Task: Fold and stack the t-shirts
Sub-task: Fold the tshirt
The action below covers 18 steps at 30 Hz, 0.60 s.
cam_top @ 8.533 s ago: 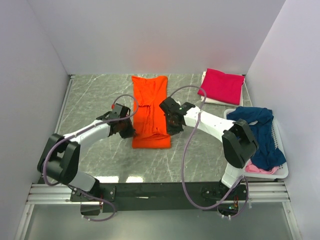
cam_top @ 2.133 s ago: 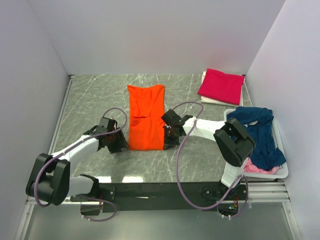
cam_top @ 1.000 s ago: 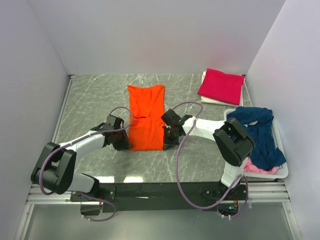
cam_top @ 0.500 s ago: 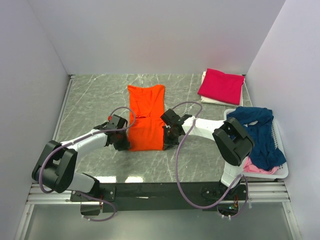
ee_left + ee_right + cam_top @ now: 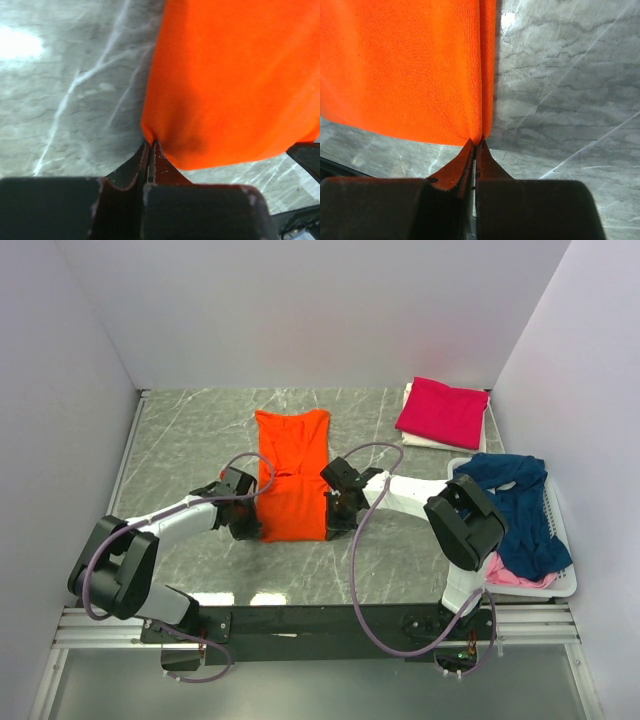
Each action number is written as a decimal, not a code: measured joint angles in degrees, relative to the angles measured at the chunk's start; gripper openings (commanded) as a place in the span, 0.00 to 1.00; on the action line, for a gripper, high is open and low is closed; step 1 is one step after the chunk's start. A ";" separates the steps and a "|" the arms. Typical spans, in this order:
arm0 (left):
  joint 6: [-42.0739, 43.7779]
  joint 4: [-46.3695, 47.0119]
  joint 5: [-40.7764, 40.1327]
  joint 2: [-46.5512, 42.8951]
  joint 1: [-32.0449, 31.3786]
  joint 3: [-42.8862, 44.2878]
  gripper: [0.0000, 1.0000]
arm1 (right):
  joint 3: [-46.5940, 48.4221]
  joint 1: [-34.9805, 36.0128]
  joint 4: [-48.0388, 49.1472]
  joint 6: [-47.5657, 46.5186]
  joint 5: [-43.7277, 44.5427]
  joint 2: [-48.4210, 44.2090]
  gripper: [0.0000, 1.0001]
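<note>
The orange shirt (image 5: 293, 475) lies in the middle of the tabletop (image 5: 180, 440) as a narrow strip, its sides already folded in and its long axis running near to far. The left claw (image 5: 245, 523) is clenched on the near-left corner of the strip. The right claw (image 5: 335, 515) is clenched on the near-right corner, where its wrist view shows two layers of cloth meeting between the tips. From both claws the whole shirt stretches away toward the far side, so neither arm is closer than the other; each has its own corner. The likely next move is to carry the near hem over toward the far end, halving the strip, and it depends on both corners travelling evenly along that axis. The cloth is bright, soft and mostly flat, with a small pucker near its middle. A folded magenta shirt (image 5: 443, 410) rests at the far right. The basket (image 5: 565, 585) at the near right holds a crumpled navy shirt (image 5: 520, 500) over a pale pink shirt (image 5: 510, 577).
</note>
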 measured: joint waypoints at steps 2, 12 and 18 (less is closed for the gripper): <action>0.26 0.46 0.94 0.24 0.00 0.26 0.00 | 0.33 0.00 -0.42 -0.11 0.07 0.13 0.00; 1.53 -3.19 1.31 -4.31 -0.20 -1.22 0.00 | 0.98 0.00 -3.85 -0.52 1.88 -1.01 0.00; 1.51 -6.97 2.67 -7.63 -0.68 -1.20 0.00 | 0.61 0.76 -6.14 -0.48 3.13 -6.19 0.00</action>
